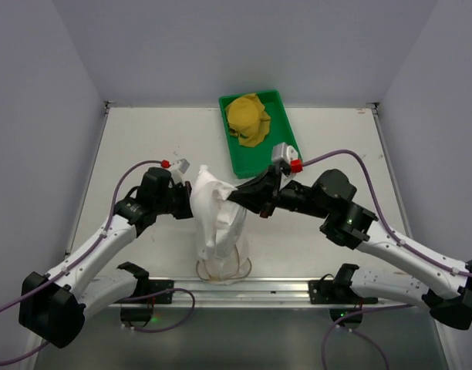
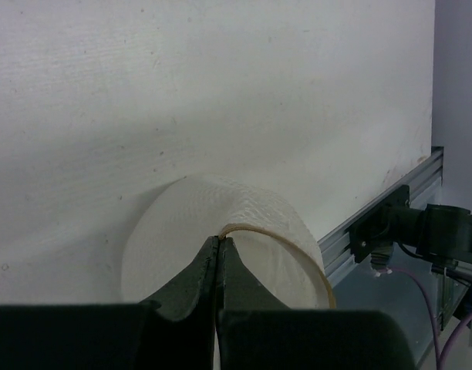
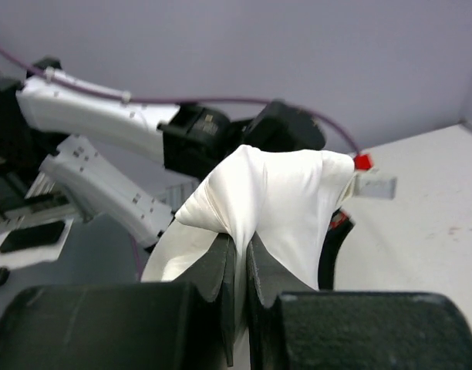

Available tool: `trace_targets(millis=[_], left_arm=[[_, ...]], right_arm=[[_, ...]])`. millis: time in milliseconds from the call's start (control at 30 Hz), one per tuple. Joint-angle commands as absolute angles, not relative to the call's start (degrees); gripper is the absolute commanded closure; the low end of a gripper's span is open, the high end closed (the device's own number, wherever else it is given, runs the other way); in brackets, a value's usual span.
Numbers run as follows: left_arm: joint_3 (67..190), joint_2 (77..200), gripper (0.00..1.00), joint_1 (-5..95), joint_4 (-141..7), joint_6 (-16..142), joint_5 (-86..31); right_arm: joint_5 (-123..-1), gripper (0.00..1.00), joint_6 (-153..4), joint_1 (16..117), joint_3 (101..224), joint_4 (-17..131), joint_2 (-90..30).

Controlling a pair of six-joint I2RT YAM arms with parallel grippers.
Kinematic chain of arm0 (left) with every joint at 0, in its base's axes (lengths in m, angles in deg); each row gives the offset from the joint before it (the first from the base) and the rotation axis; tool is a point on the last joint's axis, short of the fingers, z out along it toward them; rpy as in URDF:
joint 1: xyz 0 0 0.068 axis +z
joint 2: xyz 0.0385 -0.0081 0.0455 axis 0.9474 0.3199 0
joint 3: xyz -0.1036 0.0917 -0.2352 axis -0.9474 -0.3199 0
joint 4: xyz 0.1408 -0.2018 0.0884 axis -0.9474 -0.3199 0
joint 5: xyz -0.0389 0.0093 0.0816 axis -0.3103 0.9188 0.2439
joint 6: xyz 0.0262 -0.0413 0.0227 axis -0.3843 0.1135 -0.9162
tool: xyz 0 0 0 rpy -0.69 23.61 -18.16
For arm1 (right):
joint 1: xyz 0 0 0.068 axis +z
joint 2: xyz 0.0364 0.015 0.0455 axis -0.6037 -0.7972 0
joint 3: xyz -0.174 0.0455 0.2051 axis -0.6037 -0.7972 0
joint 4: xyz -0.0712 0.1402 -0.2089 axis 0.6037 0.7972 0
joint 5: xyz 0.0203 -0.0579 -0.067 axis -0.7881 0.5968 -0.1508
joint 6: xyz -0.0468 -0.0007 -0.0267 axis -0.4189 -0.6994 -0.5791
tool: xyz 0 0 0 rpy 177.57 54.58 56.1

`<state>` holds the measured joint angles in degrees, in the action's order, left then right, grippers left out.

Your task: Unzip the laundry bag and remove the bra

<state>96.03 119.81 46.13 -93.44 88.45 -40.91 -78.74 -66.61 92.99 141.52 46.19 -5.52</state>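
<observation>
— Near the front edge of the counter [image 1: 143, 146], why is the laundry bag [image 1: 218, 220] standing stretched up?

— The left claw [image 2: 220, 240] is pinching its rim and the right claw [image 3: 241, 245] is gripping a mesh fold, probably holding it spread. The yellow bra [image 1: 247, 118] is lying in the green tray [image 1: 278, 146], seemingly out already.

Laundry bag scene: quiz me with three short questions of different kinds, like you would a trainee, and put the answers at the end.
1. True or false: the laundry bag lies flat and untouched.
2. Where is the yellow fabric item? A) in the green tray B) inside the bag C) under the bag
3. Which of the left gripper and right gripper is shut on the bag?
Key: 1 false, it is clamped and pulled up. 2 A. 3 both.
</observation>
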Motion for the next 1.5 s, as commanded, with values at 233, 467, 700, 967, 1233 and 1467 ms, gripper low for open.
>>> trace_targets(millis=[233, 467, 700, 967, 1233, 1467], left_arm=[[89.8, 117.3, 1.0, 45.8, -89.6, 91.0, -43.3], [87.8, 116.9, 1.0, 45.8, -89.3, 92.1, -42.6], [88.5, 117.8, 1.0, 45.8, -89.5, 91.6, -43.0], [88.6, 118.4, 1.0, 45.8, -89.9, 91.2, -42.6], [88.7, 119.7, 1.0, 45.8, -89.3, 91.1, -42.9], [88.3, 118.8, 1.0, 45.8, -89.6, 91.6, -42.9]], right_arm=[[-55.7, 1.0, -69.6, 85.6, 151.1, 47.5, -7.9], [-57.1, 1.0, -70.5, 75.0, 155.6, 47.2, -16.1], [-56.0, 1.0, -71.3, 65.3, 158.3, 44.1, -27.8], [-54.9, 1.0, -70.4, 60.3, 160.3, 44.3, -39.4], [-54.2, 1.0, -66.4, 57.3, 161.9, 44.6, -47.1], [-59.0, 1.0, -64.2, 57.3, 169.4, 49.2, -56.8]])
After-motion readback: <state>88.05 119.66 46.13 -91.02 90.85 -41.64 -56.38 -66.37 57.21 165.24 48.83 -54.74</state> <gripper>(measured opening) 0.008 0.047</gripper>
